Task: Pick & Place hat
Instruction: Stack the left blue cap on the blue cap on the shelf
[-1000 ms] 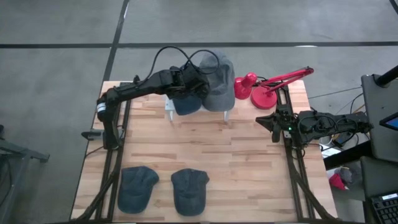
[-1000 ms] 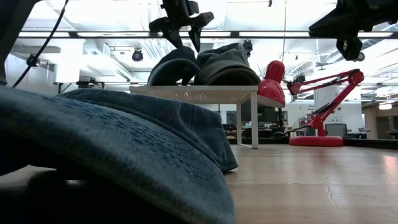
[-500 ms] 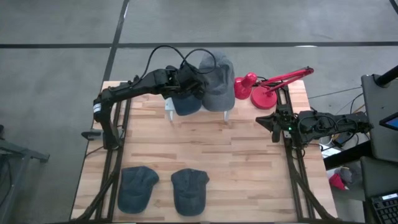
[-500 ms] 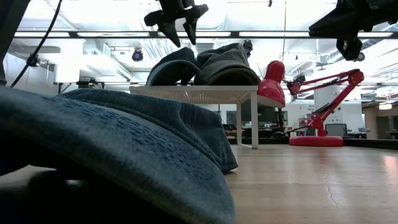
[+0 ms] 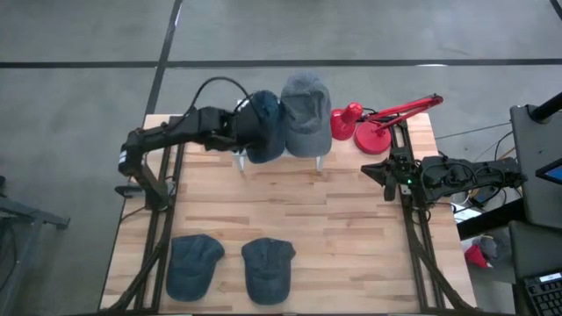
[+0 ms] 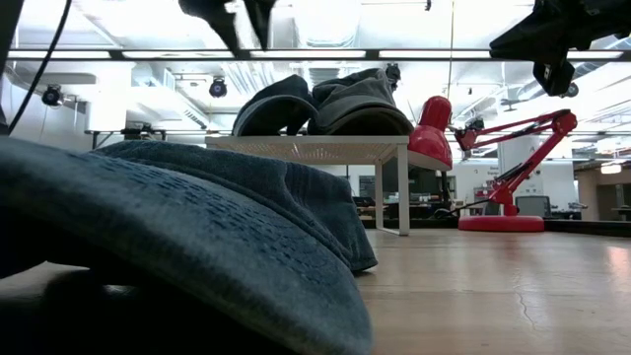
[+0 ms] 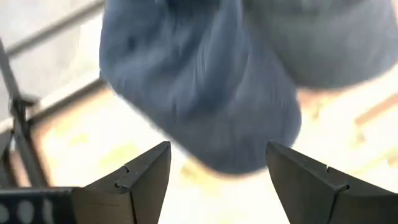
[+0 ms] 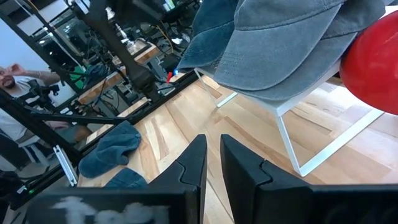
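Denim-blue and washed grey — two caps sit side by side on the small white stand [image 5: 279, 163] at the far edge of the wooden table [image 5: 351, 237], the blue cap [image 5: 263, 127] on the left and the grey cap [image 5: 305, 114] to its right, touching it. Two more blue caps lie flat near the front edge: one at the left [image 5: 193, 265] and one [image 5: 267, 269] just beside it.

The left gripper [image 7: 217, 180] hovers beside the blue cap on the stand with its fingers apart and nothing between them; in its wrist view the cap fills the space ahead of the open jaws. The right gripper [image 8: 212, 167] waits at the right edge of the table by the red desk lamp [image 5: 373, 123], fingers drawn together on nothing.

As I read it, the left arm's next job is one of the front caps. To do that well it should lift clear of the stand so it does not nudge the two placed caps, then come down over a cap's crown — not the thin brim — and pinch a good fold of cloth.
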